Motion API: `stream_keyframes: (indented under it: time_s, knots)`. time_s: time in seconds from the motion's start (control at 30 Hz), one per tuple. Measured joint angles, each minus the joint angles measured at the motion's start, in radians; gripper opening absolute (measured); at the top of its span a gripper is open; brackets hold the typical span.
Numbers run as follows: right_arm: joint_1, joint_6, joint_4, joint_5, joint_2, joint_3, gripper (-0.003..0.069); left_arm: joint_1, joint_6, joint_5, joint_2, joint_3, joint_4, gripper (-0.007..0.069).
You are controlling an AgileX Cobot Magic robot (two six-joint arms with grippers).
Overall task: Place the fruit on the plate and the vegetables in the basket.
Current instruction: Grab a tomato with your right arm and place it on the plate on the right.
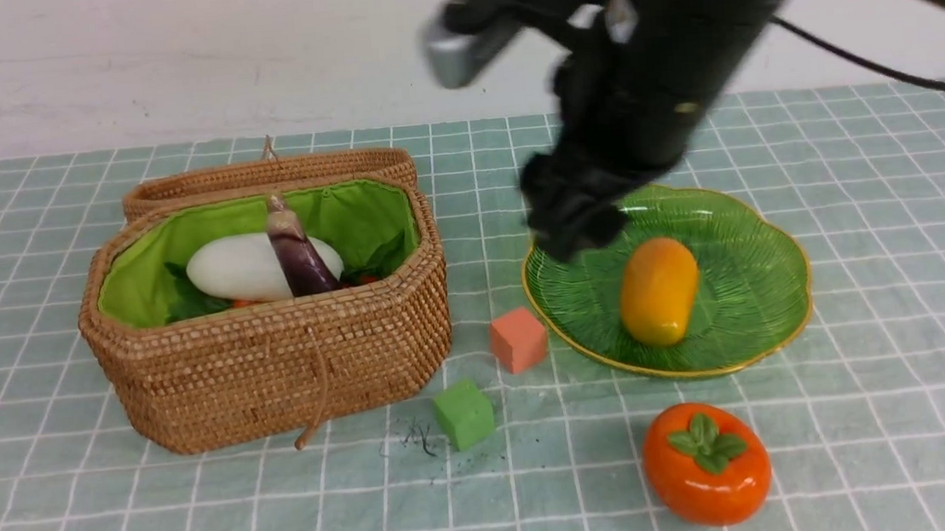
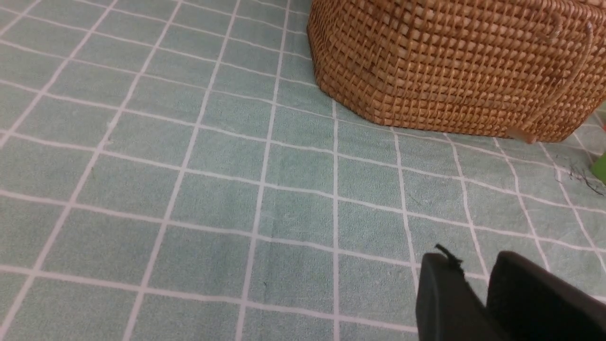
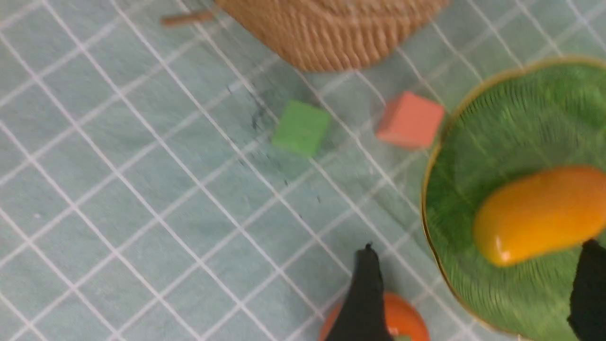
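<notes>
The open wicker basket (image 1: 275, 360) holds a white radish (image 1: 242, 268) and a purple eggplant (image 1: 298, 255); a sliver of orange carrot (image 1: 367, 279) peeks out beside them. An orange-yellow mango (image 1: 659, 290) lies on the green glass plate (image 1: 749, 293). The persimmon (image 1: 706, 463) sits on the cloth in front of the plate. My right gripper (image 1: 571, 223) hovers blurred over the plate's left rim, open and empty. In its wrist view, the right gripper (image 3: 476, 274) spans the plate's edge (image 3: 497, 132), between persimmon (image 3: 402, 322) and mango (image 3: 539, 213). My left gripper (image 2: 473, 265) is partly open, low over the cloth near the basket (image 2: 450, 61).
A green cube (image 1: 463, 414) and a salmon-pink cube (image 1: 518, 340) lie between basket and plate. The basket's lid (image 1: 268, 176) hangs open behind it. A checked teal cloth (image 1: 118, 519) covers the table. Dark specks lie by the green cube.
</notes>
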Motion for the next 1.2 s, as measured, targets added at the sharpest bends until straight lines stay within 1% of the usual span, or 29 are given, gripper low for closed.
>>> stream_keyframes:
  time_s: [0.07, 0.1, 0.3, 0.37, 0.4, 0.47, 0.5, 0.53, 0.57, 0.63, 0.67, 0.7, 0.73, 0.8, 0.83, 0.9, 0.93, 0.97, 1.0, 1.13, 1.2]
  knots:
    - [-0.043, 0.036, 0.009, -0.004, -0.056, 0.093, 0.0548, 0.000, 0.000, 0.000, 0.000, 0.000, 0.000, 0.0144]
    - [-0.073, 0.055, 0.026, -0.028, -0.106, 0.175, 0.0549, 0.000, 0.000, 0.000, 0.000, 0.000, 0.000, 0.0144]
    - [-0.179, 0.130, 0.115, -0.205, -0.309, 0.540, 0.0549, 0.000, 0.000, 0.000, 0.000, 0.000, 0.000, 0.0144]
    - [-0.221, 0.147, 0.145, -0.237, -0.334, 0.609, 0.0549, 0.000, 0.000, 0.000, 0.000, 0.000, 0.000, 0.0144]
    - [-0.255, 0.153, 0.172, -0.255, -0.348, 0.663, 0.0549, 0.000, 0.000, 0.000, 0.000, 0.000, 0.000, 0.0144]
    - [-0.359, 0.131, 0.286, -0.320, -0.359, 0.806, 0.0549, 0.000, 0.000, 0.000, 0.000, 0.000, 0.000, 0.0144]
    - [-0.388, 0.110, 0.332, -0.353, -0.359, 0.841, 0.0549, 0.000, 0.000, 0.000, 0.000, 0.000, 0.000, 0.0144]
    - [-0.395, 0.104, 0.344, -0.353, -0.359, 0.849, 0.0549, 0.000, 0.000, 0.000, 0.000, 0.000, 0.000, 0.0144]
    - [-0.443, 0.050, 0.442, -0.398, -0.351, 0.899, 0.0549, 0.000, 0.000, 0.000, 0.000, 0.000, 0.000, 0.0144]
    - [-0.501, -0.057, 0.601, -0.455, -0.330, 0.954, 0.0549, 0.000, 0.000, 0.000, 0.000, 0.000, 0.000, 0.0144]
    - [-0.519, -0.096, 0.670, -0.473, -0.319, 0.970, 0.0549, 0.000, 0.000, 0.000, 0.000, 0.000, 0.000, 0.0144]
    - [-0.537, -0.182, 0.755, -0.495, -0.302, 0.986, 0.0549, 0.000, 0.000, 0.000, 0.000, 0.000, 0.000, 0.0144]
    - [-0.549, -0.241, 0.835, -0.505, -0.286, 0.995, 0.0549, 0.000, 0.000, 0.000, 0.000, 0.000, 0.000, 0.0144]
    - [-0.558, -0.407, 0.998, -0.520, -0.232, 1.008, 0.0549, 0.000, 0.000, 0.000, 0.000, 0.000, 0.000, 0.0144]
    - [-0.558, -0.420, 1.009, -0.522, -0.227, 1.008, 0.0549, 0.000, 0.000, 0.000, 0.000, 0.000, 0.000, 0.0144]
    - [-0.558, -0.564, 1.117, -0.541, -0.161, 1.009, 0.0549, 0.000, 0.000, 0.000, 0.000, 0.000, 0.000, 0.0144]
    - [-0.558, -0.600, 1.134, -0.546, -0.140, 1.009, 0.0549, 0.000, 0.000, 0.000, 0.000, 0.000, 0.000, 0.0144]
    - [-0.558, -0.608, 1.144, -0.549, -0.135, 1.009, 0.0549, 0.000, 0.000, 0.000, 0.000, 0.000, 0.000, 0.0144]
    - [-0.558, -0.662, 1.168, -0.560, -0.093, 1.009, 0.0549, 0.000, 0.000, 0.000, 0.000, 0.000, 0.000, 0.0144]
    - [-0.558, -0.709, 1.195, -0.565, -0.018, 1.009, 0.0549, 0.000, 0.000, 0.000, 0.000, 0.000, 0.000, 0.0144]
    - [-0.558, -0.715, 1.237, -0.536, 0.017, 1.007, 0.0549, 0.000, 0.000, 0.000, 0.000, 0.000, 0.000, 0.0144]
